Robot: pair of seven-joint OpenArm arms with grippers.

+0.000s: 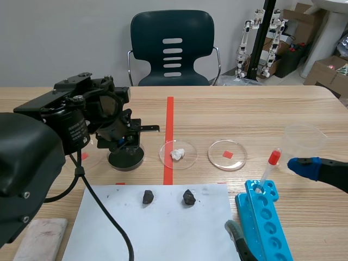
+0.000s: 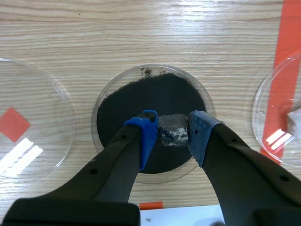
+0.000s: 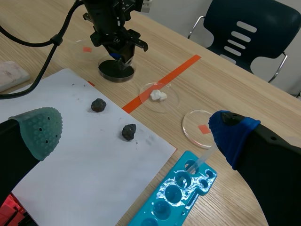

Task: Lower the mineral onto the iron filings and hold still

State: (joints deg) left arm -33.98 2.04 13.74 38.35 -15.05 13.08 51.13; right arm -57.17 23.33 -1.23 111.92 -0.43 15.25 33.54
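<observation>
Left gripper (image 2: 172,123) clamped mineral (image 2: 173,133) low over iron filings (image 2: 155,94); contact unclear, hold judged pending. Right gripper (image 3: 135,133) idle, fingers apart.

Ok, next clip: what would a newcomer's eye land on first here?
The left tool, shut on a grey mineral chunk, low over the dish of black iron filings left of the red tape line. Next, two dark rocks on the white paper, with a bright blue tube rack to their right.

Four petri dishes (image 2: 47,94) (image 2: 95,113) (image 2: 275,108) (image 1: 220,157), three dark mineral lumps (image 1: 148,197) (image 1: 188,197) (image 2: 173,131), one white lump (image 1: 177,154), one blue tube rack (image 1: 263,217), one red-capped tube (image 1: 269,171), one beaker (image 1: 302,141).
</observation>
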